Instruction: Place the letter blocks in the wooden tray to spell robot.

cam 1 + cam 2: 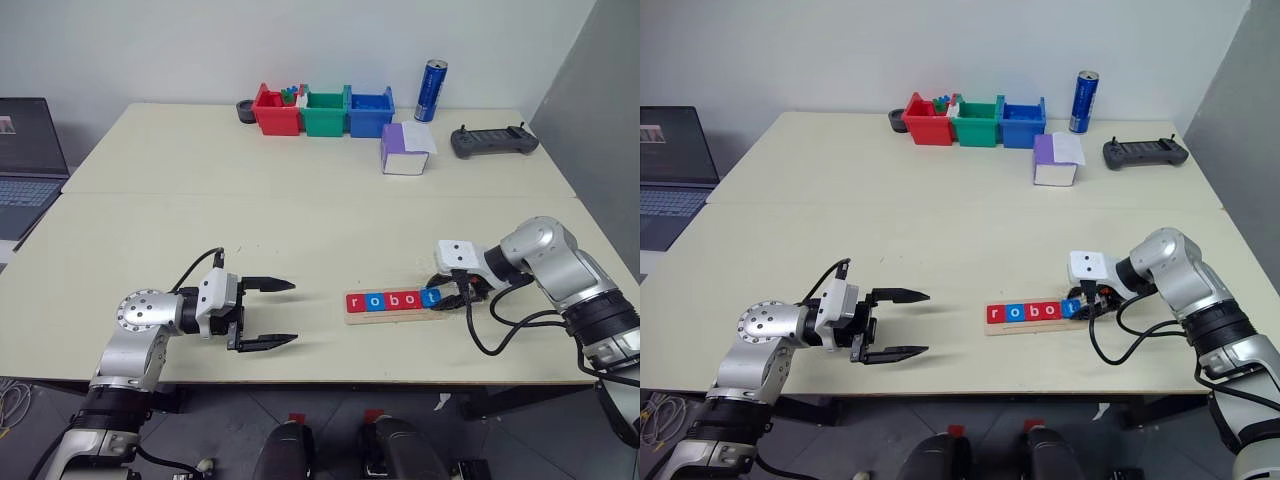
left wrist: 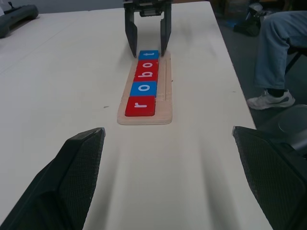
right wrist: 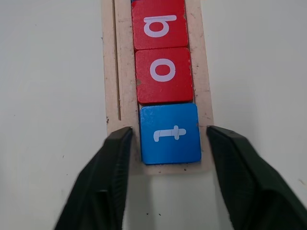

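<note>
On the pale tabletop (image 1: 300,230), one long pale wooden tray (image 1: 392,316) holds five flat letter blocks (image 1: 391,300), three red and two blue, spelling robot. The right pincer (image 3: 168,143) straddles the tray's t end, fingers apart, untouching. The left pincer (image 1: 281,313), well left of the tray, gapes empty.

Five letter blocks (image 1: 388,300) lie in a row in one wooden tray (image 1: 352,318): three red and two blue. Toward the far edge of the surface (image 1: 250,220) stand three plastic bins (image 1: 322,112), one red, one green, one blue. Near them are one blue can (image 1: 431,91), one purple and white box (image 1: 404,150), one dark handheld controller (image 1: 494,141) and one small dark round dish (image 1: 245,110).
</note>
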Motion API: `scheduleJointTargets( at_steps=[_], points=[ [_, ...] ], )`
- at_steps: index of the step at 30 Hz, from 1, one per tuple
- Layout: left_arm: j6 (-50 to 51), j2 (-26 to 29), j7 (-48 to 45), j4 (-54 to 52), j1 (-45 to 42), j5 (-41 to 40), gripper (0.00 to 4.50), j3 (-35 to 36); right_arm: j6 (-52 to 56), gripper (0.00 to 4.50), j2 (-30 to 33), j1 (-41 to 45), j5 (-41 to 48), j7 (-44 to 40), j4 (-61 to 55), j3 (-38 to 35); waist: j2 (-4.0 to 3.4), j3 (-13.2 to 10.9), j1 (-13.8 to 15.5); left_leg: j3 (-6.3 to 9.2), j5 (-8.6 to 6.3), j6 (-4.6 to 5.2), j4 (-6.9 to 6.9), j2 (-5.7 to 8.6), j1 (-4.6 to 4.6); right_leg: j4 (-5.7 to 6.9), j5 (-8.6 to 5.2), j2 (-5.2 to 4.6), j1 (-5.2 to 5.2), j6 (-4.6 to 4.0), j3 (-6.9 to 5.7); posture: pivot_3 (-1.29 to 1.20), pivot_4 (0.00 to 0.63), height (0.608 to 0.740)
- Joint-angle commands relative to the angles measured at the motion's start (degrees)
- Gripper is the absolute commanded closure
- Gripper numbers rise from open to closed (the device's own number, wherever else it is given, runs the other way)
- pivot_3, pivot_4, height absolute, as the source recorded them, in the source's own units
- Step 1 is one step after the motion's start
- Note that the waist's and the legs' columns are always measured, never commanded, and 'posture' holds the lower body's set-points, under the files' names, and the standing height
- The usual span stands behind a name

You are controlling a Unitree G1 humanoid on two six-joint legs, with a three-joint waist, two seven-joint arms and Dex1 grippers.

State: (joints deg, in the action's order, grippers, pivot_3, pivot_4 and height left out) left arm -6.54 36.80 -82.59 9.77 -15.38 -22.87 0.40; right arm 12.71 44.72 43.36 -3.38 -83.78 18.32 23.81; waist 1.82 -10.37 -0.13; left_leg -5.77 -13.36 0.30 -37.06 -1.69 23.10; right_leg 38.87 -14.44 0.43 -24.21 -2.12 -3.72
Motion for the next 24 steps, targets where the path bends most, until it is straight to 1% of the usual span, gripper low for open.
scheduleJointTargets(
  at_steps=[1,2,3,6,8,11,14,16,18,19,20,22,24],
  points=[
    [-0.1,0.8,0.3,-1.4,-0.1,-1.2,0.00,1.3,-1.1,0.71,0.4,1.6,0.5,-0.8,-0.6,-1.8,0.00,0.0,0.0,0.00,0.00,0.00,0.00,0.00,0.00,0.00,0.00,0.00,0.00,0.00,0.00,0.00,0.150,0.740],
    [-0.1,0.8,0.3,-1.3,-0.2,-1.2,0.00,1.3,-1.2,0.29,0.4,1.8,0.6,-0.6,-0.6,-2.1,0.00,0.0,0.0,0.00,0.00,0.00,0.00,0.00,0.00,0.00,0.00,0.00,0.00,0.00,0.00,0.00,0.150,0.740],
    [-0.1,0.8,0.2,-1.2,-0.3,-1.1,0.00,1.2,-1.1,0.03,0.7,2.0,0.8,-0.4,-0.6,-2.6,0.00,0.0,0.0,-0.01,0.00,0.00,0.00,0.00,0.00,0.00,0.00,0.00,0.00,0.00,0.01,0.00,0.150,0.740],
    [-0.2,0.8,0.1,-0.9,-0.6,-1.1,0.00,1.2,0.3,0.03,2.3,2.3,1.8,0.0,-2.1,-4.9,0.00,0.0,0.0,-0.01,0.00,0.00,0.00,0.00,0.00,0.00,0.00,0.00,0.00,0.00,0.01,0.00,0.150,0.740],
    [-0.3,0.9,0.0,-0.9,-0.6,-1.1,0.00,1.3,3.6,0.03,3.3,1.7,3.9,0.3,-4.5,-7.7,0.00,0.0,0.0,-0.01,0.00,0.00,0.00,0.01,0.00,0.00,0.00,-0.01,0.00,0.00,0.01,0.00,0.150,0.740],
    [-0.4,1.0,0.1,-1.1,-0.3,-1.2,0.00,1.6,11.6,0.03,4.4,-0.6,9.4,1.6,-9.1,-13.9,0.00,0.0,0.0,-0.01,0.00,0.00,0.01,0.01,0.00,0.00,-0.01,-0.02,0.00,-0.01,0.00,0.00,0.150,0.740],
    [-0.4,1.2,0.5,-1.1,-0.2,-1.3,0.00,2.0,20.1,0.03,5.8,-4.3,15.0,4.8,-13.3,-21.8,0.01,0.0,0.1,0.04,0.00,0.00,0.02,0.00,-0.03,0.00,-0.02,-0.02,0.05,-0.03,-0.03,0.00,0.150,0.740],
    [0.6,1.1,1.4,-1.8,0.0,-2.4,0.00,3.1,24.2,0.03,7.6,-9.0,18.3,6.6,-17.4,-27.6,0.01,0.0,0.1,0.04,0.00,0.00,0.03,0.00,-0.04,0.00,-0.03,-0.04,0.06,-0.05,-0.03,0.00,0.150,0.740],
    [4.6,0.7,3.3,-4.2,0.1,-6.0,0.00,5.3,26.6,0.03,9.8,-15.0,20.9,7.2,-21.8,-32.7,0.02,0.0,0.3,0.03,0.00,0.00,0.04,0.02,-0.02,-0.01,-0.03,-0.07,0.04,-0.06,-0.02,0.00,0.150,0.740],
    [9.2,1.0,5.7,-6.3,0.1,-8.9,0.00,6.8,27.3,0.03,11.2,-18.4,21.7,7.4,-23.6,-35.2,0.01,0.0,0.3,0.06,0.00,0.00,0.04,0.03,0.00,-0.01,-0.04,-0.07,0.05,-0.06,-0.04,0.00,0.150,0.740],
    [13.3,2.1,7.6,-8.4,0.0,-11.4,0.00,8.7,27.3,0.03,13.0,-22.4,22.1,7.1,-25.0,-38.0,0.01,0.0,0.3,0.07,-0.01,0.00,0.05,0.04,0.01,-0.04,-0.04,-0.07,0.05,-0.06,-0.05,0.00,0.150,0.740],
    [19.9,6.3,8.5,-11.5,0.8,-15.8,0.00,13.3,26.8,0.03,16.4,-30.0,22.7,5.5,-26.2,-44.5,0.05,0.0,0.3,0.10,-0.01,0.00,0.04,0.04,0.04,-0.04,-0.05,-0.07,0.04,-0.05,-0.06,0.00,0.150,0.740],
    [22.7,10.1,8.1,-12.2,1.9,-17.6,0.00,17.1,26.1,0.03,19.0,-34.7,23.7,3.7,-26.1,-48.9,0.02,0.0,0.0,0.10,-0.01,0.00,0.06,0.04,-0.01,-0.05,-0.05,-0.06,0.04,-0.04,-0.07,0.00,0.150,0.740]
  ],
)
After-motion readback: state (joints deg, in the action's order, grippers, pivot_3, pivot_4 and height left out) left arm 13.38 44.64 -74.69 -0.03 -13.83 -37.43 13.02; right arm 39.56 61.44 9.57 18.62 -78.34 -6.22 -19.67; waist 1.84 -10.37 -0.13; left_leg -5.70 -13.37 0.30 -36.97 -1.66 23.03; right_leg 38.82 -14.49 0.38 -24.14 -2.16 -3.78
